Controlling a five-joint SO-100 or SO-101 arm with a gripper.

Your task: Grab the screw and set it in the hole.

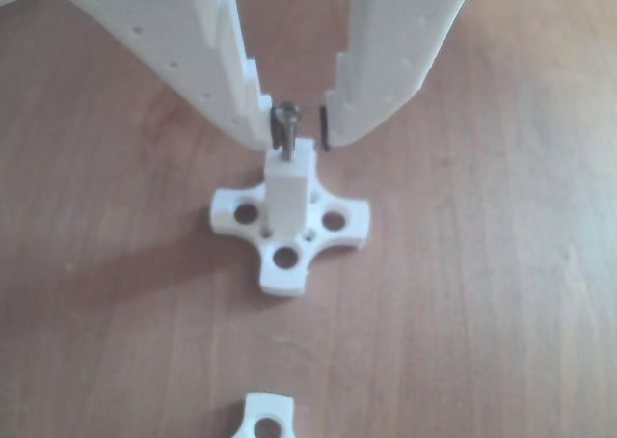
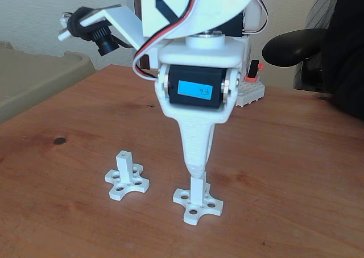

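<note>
One screw stands upright between the gripper fingers, its head just beside the left fingertip and its shank down in the hole of the post directly beneath. The jaws stand apart, a gap showing on the right. Two white posts stand in the fixed view: one left of the gripper, one under it.

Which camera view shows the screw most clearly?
The other view: the screw stands in the post's top between the gripper's fingertips. In the fixed view the gripper hides it.
</note>
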